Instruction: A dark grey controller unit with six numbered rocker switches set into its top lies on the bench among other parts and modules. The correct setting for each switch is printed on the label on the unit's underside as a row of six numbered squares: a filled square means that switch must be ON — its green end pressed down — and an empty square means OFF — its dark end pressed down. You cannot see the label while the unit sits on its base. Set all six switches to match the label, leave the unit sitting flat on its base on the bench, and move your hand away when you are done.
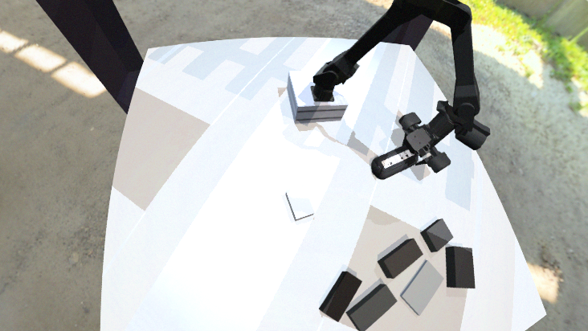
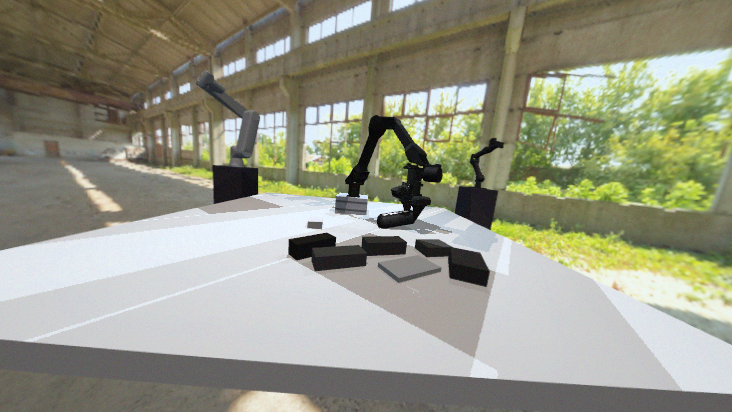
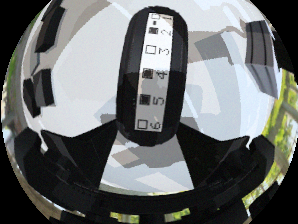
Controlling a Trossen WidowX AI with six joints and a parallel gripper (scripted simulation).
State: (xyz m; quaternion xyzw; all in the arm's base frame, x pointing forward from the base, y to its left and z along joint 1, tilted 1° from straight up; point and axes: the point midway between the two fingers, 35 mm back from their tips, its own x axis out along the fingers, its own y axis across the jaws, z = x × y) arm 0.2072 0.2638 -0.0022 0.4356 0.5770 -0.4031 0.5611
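The dark controller unit (image 1: 377,167) (image 2: 393,220) (image 3: 131,95) is held over the bench near the arm's side, long and round-ended, with its underside turned up toward the wrist camera. Its white label (image 1: 395,160) (image 3: 164,87) reads, in the wrist view: 1 empty, 2 filled, 3 empty, 4 filled, 5 filled, 6 empty. A small dark mark sits between squares 1 and 2. The rocker switches face away and are hidden. My gripper (image 3: 147,124) is shut on the unit near its number 6 end, one finger on each long side. Whether the unit touches the bench cannot be told.
Several dark blocks, among them one block (image 1: 400,258) (image 2: 384,245) and another (image 1: 460,267) (image 2: 468,267), lie around a flat grey plate (image 1: 422,288) (image 2: 409,268). A small pale tile (image 1: 300,207) (image 2: 315,224) lies apart. The arm stands on a stepped box (image 1: 320,112) (image 2: 351,204).
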